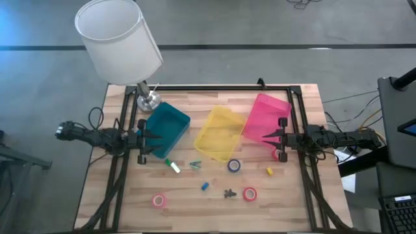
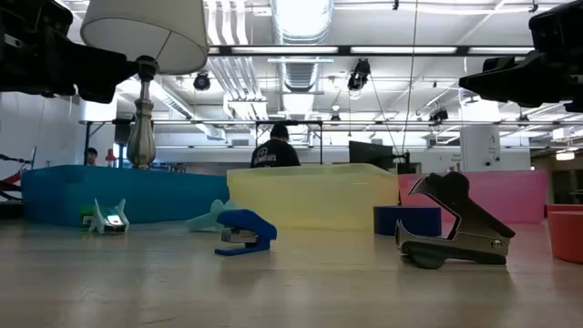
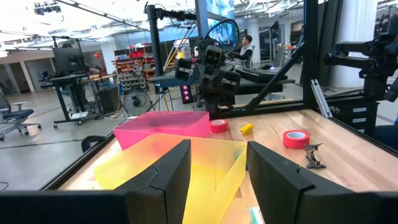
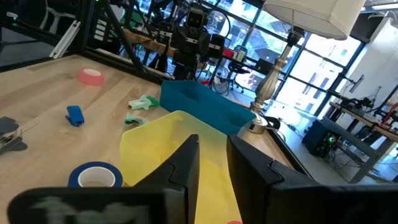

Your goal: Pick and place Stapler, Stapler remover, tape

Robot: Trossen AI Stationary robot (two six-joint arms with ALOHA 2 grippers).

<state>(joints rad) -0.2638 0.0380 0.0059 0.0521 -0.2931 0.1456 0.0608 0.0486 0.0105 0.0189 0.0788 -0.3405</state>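
Observation:
Four tape rolls lie flat on the table: blue-purple [image 1: 234, 166] [image 4: 94, 176], red [image 1: 249, 194] [image 3: 296, 138], pink and red-pink. A small blue stapler [image 1: 205, 186] [image 2: 246, 230] and a black staple remover [image 1: 229, 193] [image 2: 455, 228] rest between them. A green-white stapler [image 1: 172, 166] and a teal remover [image 1: 195, 164] lie nearer the teal bin. My left gripper [image 1: 153, 136] [image 3: 217, 180] hangs open at the table's left, above the teal bin's edge. My right gripper [image 1: 266, 136] [image 4: 213, 165] hangs open at the right, beside the pink bin. Neither touches anything.
Teal bin [image 1: 166, 129], yellow bin [image 1: 220, 133] and pink bin [image 1: 265, 117] stand in a row across the table's far half. A lamp [image 1: 117, 39] stands at the far left corner. A small yellow piece [image 1: 270, 171] and a red-pink tape roll sit near the right side.

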